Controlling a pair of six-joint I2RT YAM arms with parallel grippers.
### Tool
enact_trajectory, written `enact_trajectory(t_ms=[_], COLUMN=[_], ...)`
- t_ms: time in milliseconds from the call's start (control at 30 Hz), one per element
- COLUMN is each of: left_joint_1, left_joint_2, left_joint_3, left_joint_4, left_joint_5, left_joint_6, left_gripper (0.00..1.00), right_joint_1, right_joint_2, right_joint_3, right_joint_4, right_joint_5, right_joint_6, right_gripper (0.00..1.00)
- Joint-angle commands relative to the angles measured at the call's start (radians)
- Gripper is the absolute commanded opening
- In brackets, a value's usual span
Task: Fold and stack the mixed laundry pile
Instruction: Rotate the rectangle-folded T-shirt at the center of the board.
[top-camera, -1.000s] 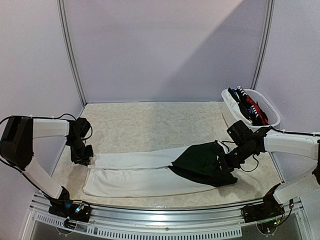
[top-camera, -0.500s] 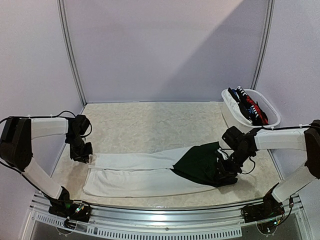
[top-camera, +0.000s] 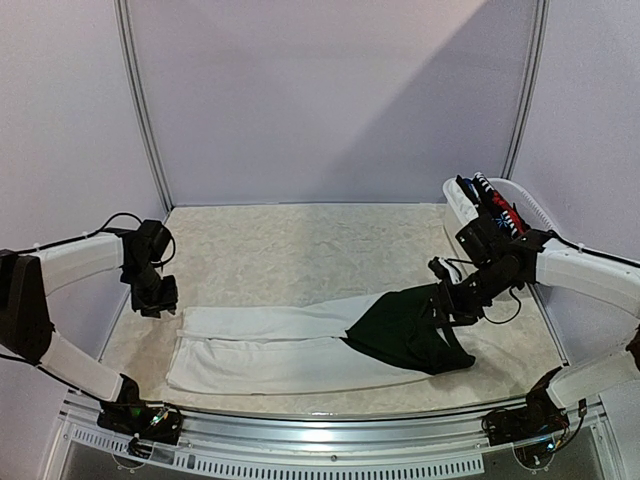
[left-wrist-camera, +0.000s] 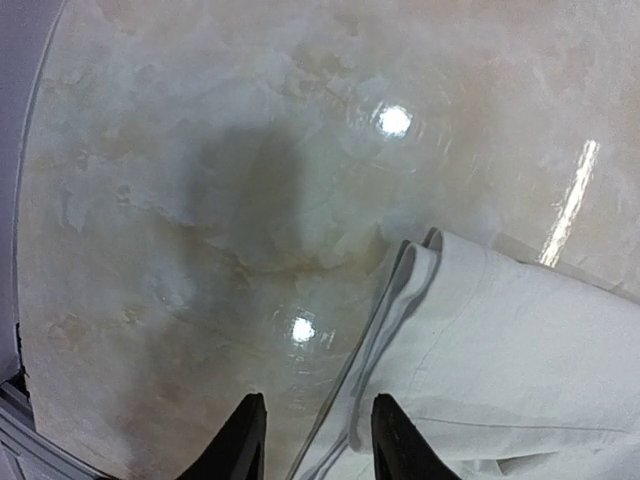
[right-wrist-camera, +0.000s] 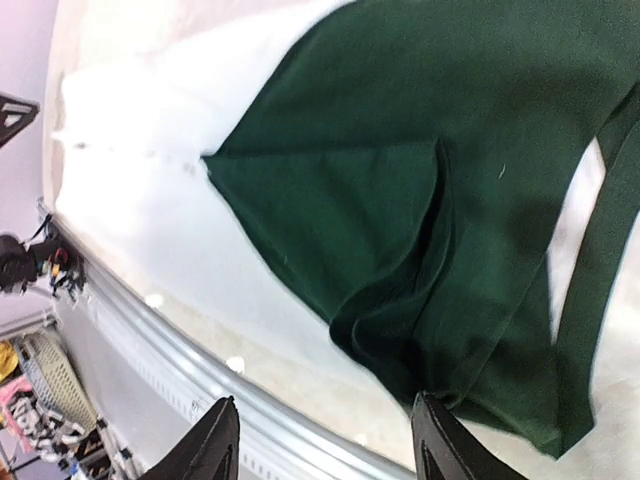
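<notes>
A long white garment (top-camera: 270, 345) lies folded lengthwise across the front of the table. A dark green piece (top-camera: 405, 325) rests crumpled on its right end. More of the laundry pile (top-camera: 497, 212), striped, red and dark, sits in the tub. My left gripper (top-camera: 159, 299) hovers open just off the white garment's left end; its wrist view shows that folded edge (left-wrist-camera: 400, 290) below the left gripper (left-wrist-camera: 318, 445), with nothing held. My right gripper (top-camera: 446, 304) is open above the green piece's right side. The right wrist view shows the right gripper (right-wrist-camera: 325, 450) empty over the green cloth (right-wrist-camera: 420, 200).
A white plastic tub (top-camera: 541, 217) stands at the back right corner. The metal front rail (top-camera: 320, 440) runs along the near edge and is some way in front of the right gripper (right-wrist-camera: 150, 340). Booth walls enclose the table on three sides.
Both grippers have opened and let go of the cloth. The left one drew back and up from the white garment's end; the right one lifted off the green piece toward the back.
</notes>
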Motion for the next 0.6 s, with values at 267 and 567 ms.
enact_trajectory(t_ms=[267, 567], left_joint_1=[-0.009, -0.011], left_joint_2=[-0.049, -0.078], left_joint_3=[0.024, 0.021], left_joint_4=[-0.034, -0.040], left_joint_5=[0.013, 0.028], left_joint_6=[0.006, 0.001], left_gripper=[0.36, 0.36], right_joint_1=[0.005, 0.005], right_joint_2=[0.296, 0.427], right_joint_3=[0.128, 0.139], right_joint_4=[0.126, 0.169], right_joint_5=[0.150, 0.121], right_joint_6=[0.056, 0.034], right_gripper=[0.54, 0.46])
